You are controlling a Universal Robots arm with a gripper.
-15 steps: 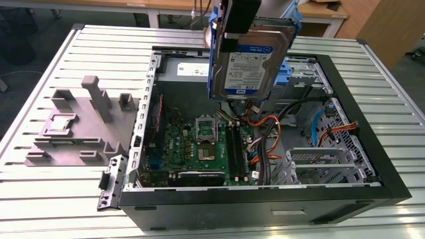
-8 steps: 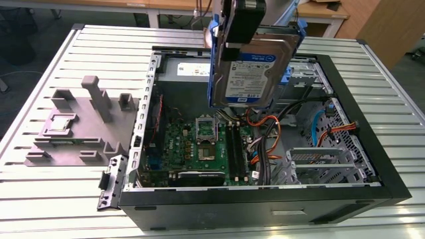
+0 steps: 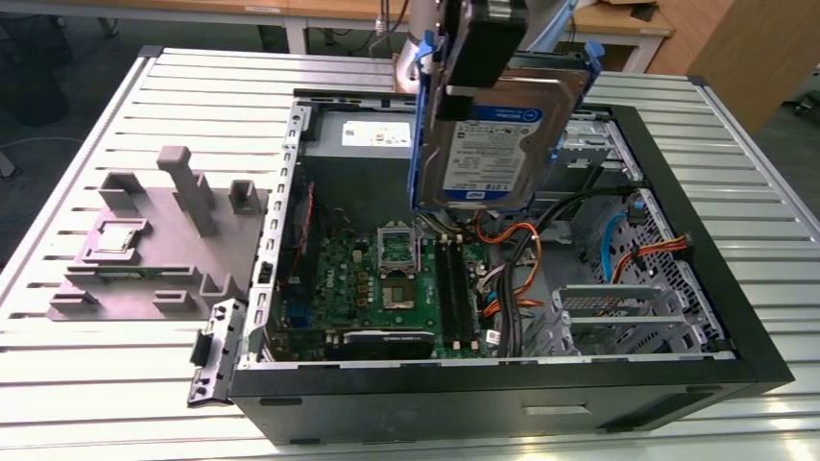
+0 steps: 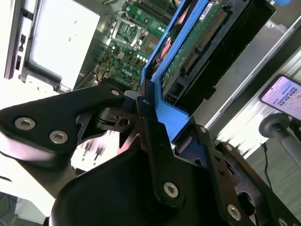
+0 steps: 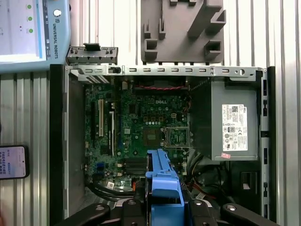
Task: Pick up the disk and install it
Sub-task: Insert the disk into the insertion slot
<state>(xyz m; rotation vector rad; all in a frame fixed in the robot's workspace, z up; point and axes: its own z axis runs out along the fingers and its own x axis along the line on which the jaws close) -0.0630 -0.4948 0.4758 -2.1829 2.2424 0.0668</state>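
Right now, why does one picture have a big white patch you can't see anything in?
In the second wrist view glare washes the power supply out to plain white, while the disk in the hand looks dark; in the first wrist view that power supply is evenly lit grey; the exterior view has soft, even light.

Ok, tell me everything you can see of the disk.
The disk is a flat silver drive with a white-and-blue label, framed by blue plastic rails. It hangs upright over the open case, label towards the exterior view; the second wrist view shows a green circuit board on its other face. The gripper is shut on its top rail; nothing else touches it.
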